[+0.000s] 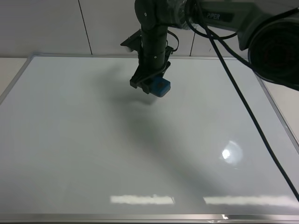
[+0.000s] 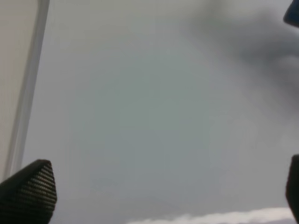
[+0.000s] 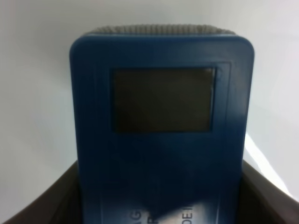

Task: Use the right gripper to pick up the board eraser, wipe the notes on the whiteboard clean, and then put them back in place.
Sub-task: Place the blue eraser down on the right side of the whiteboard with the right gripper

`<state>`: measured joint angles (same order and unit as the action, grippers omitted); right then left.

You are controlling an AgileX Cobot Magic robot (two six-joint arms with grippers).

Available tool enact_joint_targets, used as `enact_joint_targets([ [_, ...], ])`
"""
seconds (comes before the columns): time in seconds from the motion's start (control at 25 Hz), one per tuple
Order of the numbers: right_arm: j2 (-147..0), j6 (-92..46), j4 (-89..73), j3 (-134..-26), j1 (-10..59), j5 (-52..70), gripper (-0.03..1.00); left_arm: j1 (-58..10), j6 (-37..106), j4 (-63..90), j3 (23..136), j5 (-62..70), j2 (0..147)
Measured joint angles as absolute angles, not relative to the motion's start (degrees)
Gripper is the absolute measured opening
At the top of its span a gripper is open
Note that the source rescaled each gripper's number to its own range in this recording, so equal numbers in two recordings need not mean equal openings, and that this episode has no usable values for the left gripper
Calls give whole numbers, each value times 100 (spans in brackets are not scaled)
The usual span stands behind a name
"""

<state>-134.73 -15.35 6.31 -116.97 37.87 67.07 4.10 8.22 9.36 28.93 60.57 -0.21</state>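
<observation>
At the left, the left tool (image 2: 161, 193) hangs over the whiteboard (image 1: 84, 140) close to its silver frame (image 2: 28, 93). Its two fingers are spread wide with nothing between them. Further right, near the middle of the board's far edge, the right tool (image 1: 150, 84) points downward. It is clamped on the board eraser (image 1: 161, 87), gripping the blue block by its sides, felt end toward the glossy surface. The eraser does not touch the board. A black cable (image 1: 243, 98) trails across the right side.
</observation>
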Motion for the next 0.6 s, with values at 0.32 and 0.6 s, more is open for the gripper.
enact_joint_targets([
  [0.32, -13022, -585, 659, -11697, 3805, 6908, 0, 410, 822, 936, 2893, 6057, -21],
  [0.6, -12375, 108, 675, -10843, 3740, 6686, 0, 410, 822, 936, 2893, 6057, -21],
])
